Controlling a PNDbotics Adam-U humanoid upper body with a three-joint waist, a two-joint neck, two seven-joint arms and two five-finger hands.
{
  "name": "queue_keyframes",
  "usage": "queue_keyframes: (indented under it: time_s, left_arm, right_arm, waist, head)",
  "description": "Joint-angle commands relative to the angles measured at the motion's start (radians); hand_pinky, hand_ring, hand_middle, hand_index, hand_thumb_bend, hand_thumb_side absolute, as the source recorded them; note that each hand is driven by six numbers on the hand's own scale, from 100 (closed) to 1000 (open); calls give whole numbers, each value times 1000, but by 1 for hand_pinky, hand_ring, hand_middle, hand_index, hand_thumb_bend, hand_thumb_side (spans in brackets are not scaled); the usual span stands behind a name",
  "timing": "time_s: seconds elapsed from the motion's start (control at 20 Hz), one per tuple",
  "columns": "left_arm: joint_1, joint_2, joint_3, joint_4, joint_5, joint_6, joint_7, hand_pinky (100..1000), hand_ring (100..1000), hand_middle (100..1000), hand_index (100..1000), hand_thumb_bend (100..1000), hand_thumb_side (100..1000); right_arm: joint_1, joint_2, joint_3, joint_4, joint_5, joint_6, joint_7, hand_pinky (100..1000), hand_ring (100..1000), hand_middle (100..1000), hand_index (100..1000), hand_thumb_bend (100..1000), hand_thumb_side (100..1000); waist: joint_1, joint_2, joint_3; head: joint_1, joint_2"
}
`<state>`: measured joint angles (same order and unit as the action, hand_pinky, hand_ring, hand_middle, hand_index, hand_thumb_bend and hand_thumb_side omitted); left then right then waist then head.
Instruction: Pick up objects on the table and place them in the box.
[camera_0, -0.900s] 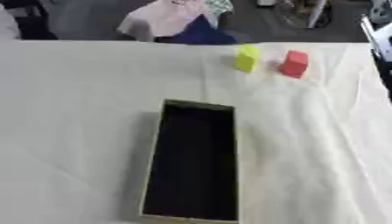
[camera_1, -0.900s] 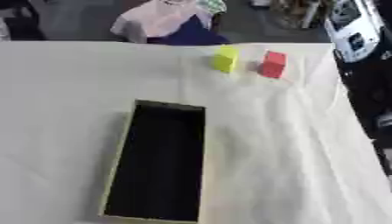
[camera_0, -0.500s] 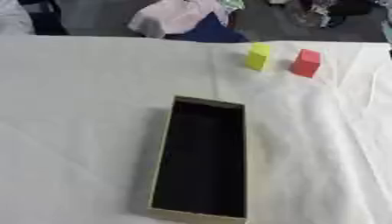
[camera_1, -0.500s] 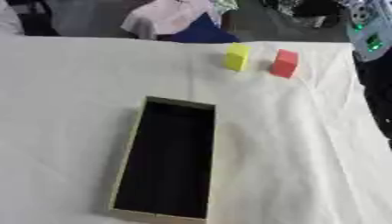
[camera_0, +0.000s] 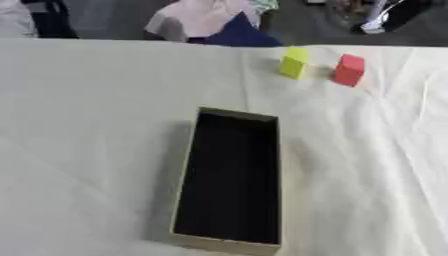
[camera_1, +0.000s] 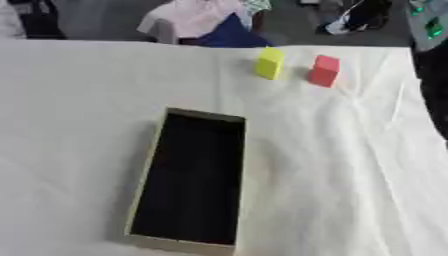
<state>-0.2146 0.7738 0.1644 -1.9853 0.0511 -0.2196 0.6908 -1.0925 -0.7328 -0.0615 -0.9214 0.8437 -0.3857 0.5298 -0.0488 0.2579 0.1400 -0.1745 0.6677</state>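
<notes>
- The counter (camera_0: 87, 125) is covered with a white cloth that shows soft creases, most of them toward the right side
- A long, narrow box (camera_0: 229, 179) lies open on the cloth near the middle, reaching down toward the near edge; its long axis runs away from the camera with a slight tilt
- The box has pale tan walls and a dark inside, and nothing can be seen in it
- A yellow block (camera_0: 294, 62) stands on the cloth toward the far right, well apart from the box and beyond its far end
- A red block (camera_0: 349, 69) stands just to the right of the yellow block, near it but with a gap of cloth between them
- Both blocks sit close to the far edge of the counter, each upright on the cloth
- Neither robot hand shows in either eye view, so the state of the fingers cannot be told: only an arm enters from the right in the right eye view
- Beyond the far edge, past the blocks, lies a heap of pale pink cloth (camera_0: 203, 17) with a dark blue piece (camera_0: 241, 35) in front of it
- In the right eye view the dark right arm with small green lights (camera_1: 426, 25) shows at the upper right corner, off the counter
</notes>
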Motion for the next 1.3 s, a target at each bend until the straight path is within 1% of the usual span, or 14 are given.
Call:
queue_keyframes:
  time_s: [0.05, 0.1, 0.15, 0.45, 0.7, 0.75, 0.95, 1.05, 1.15, 1.3]
  left_arm:
    - [1, 34, 16, -15, -8, -2, 0, 850, 934, 971, 963, 291, 1000]
    - [2, 35, 16, -15, -8, -2, 0, 850, 934, 971, 963, 290, 1000]
    - [3, 35, 16, -15, -8, -3, 0, 850, 934, 971, 963, 290, 1000]
    - [4, 37, 14, -15, -8, -5, -3, 848, 933, 969, 962, 285, 1000]
    - [4, 36, 14, -15, -7, -8, -2, 848, 933, 969, 962, 283, 1000]
    - [3, 36, 14, -15, -6, -9, -2, 848, 933, 970, 961, 282, 1000]
    - [1, 35, 13, -15, -8, -16, -3, 847, 933, 970, 961, 280, 1000]
    - [2, 33, 15, -15, -11, -22, -2, 847, 933, 970, 961, 280, 1000]
    - [4, 32, 17, -15, -15, -28, 0, 847, 933, 969, 961, 279, 1000]
    - [10, 30, 19, -15, -22, -34, 2, 847, 933, 970, 961, 275, 1000]
  right_arm:
    - [-31, -50, -4, 14, 30, 0, 46, 1000, 965, 908, 935, 645, 100]
    - [-33, -52, -4, 18, 38, 2, 55, 1000, 965, 910, 938, 629, 115]
    - [-36, -54, -3, 21, 47, 4, 59, 1000, 965, 913, 946, 607, 159]
    - [-45, -50, 14, 51, 106, 5, 66, 1000, 969, 916, 969, 607, 171]
    - [-50, -44, 25, 87, 145, -3, 79, 1000, 969, 916, 975, 622, 187]
    - [-51, -42, 26, 94, 153, -3, 78, 1000, 969, 917, 977, 625, 190]
    - [-52, -39, 24, 119, 182, 2, 74, 1000, 972, 922, 988, 641, 199]
    - [-51, -37, 24, 126, 193, 3, 72, 1000, 974, 925, 991, 645, 205]
    - [-51, -36, 23, 131, 202, 4, 70, 1000, 977, 930, 997, 648, 224]
    - [-50, -34, 21, 135, 210, 7, 64, 1000, 977, 929, 999, 648, 234]
  waist:
    - [1, -22, -4]
    - [0, -23, -5]
    - [-1, -24, -6]
    - [-3, -22, -5]
    - [-5, -13, 1]
    - [-6, -11, 2]
    - [-7, 3, 9]
    - [-6, 11, 12]
    - [-4, 16, 13]
    - [-3, 25, 12]
  head:
    - [-9, 10]
    - [-12, 9]
    - [-14, 9]
    - [-22, -1]
    - [-28, -16]
    - [-28, -22]
    - [-29, -67]
    - [-17, -88]
    - [-6, -100]
    - [-2, -110]
